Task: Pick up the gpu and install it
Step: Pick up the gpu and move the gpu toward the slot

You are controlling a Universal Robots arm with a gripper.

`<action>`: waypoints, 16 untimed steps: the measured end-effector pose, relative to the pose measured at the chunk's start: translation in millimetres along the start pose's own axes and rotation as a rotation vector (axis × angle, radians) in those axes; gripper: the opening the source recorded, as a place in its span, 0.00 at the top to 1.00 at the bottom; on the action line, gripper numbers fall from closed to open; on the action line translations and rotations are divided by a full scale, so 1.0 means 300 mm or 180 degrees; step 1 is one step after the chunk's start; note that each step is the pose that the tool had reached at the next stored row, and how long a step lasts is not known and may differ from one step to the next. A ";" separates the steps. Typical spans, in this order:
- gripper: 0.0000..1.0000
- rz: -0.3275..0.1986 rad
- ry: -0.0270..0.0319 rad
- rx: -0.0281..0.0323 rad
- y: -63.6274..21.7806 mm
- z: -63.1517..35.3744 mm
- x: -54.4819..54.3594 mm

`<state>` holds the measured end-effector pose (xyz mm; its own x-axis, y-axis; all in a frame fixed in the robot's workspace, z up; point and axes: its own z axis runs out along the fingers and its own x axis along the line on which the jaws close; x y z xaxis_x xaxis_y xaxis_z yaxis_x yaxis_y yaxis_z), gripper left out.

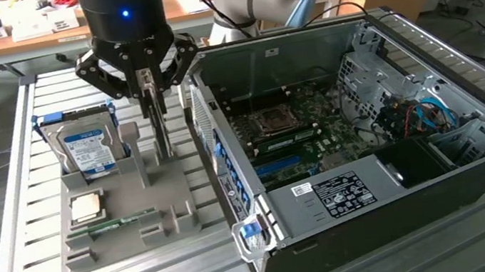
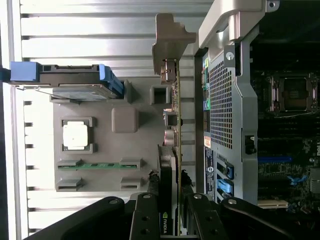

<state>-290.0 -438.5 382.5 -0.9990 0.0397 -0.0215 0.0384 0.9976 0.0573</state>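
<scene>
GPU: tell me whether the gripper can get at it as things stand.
Yes, it looks so: the gripper sits over the gpu, jaws closed on the card, which stands on edge in the gray holder. The hard drive and computer case stand clear on either side.

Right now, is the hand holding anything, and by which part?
Yes: the hand is shut on the gpu, gripping its two flat faces at the end opposite the silver bracket.
</scene>
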 end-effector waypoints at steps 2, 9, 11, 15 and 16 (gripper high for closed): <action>0.73 0.0000 0.0000 0.0000 0.001 -0.010 0.000; 0.73 0.0000 0.0000 0.0000 0.003 -0.052 -0.002; 0.73 0.0000 0.0000 0.0000 0.004 -0.064 -0.002; 0.73 0.0000 0.0000 0.0000 0.005 -0.087 -0.004; 0.73 0.0000 0.0000 0.0000 0.005 -0.092 -0.004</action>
<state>-289.2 -438.5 410.2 -0.9990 0.0397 -0.0215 0.0384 0.9976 0.0573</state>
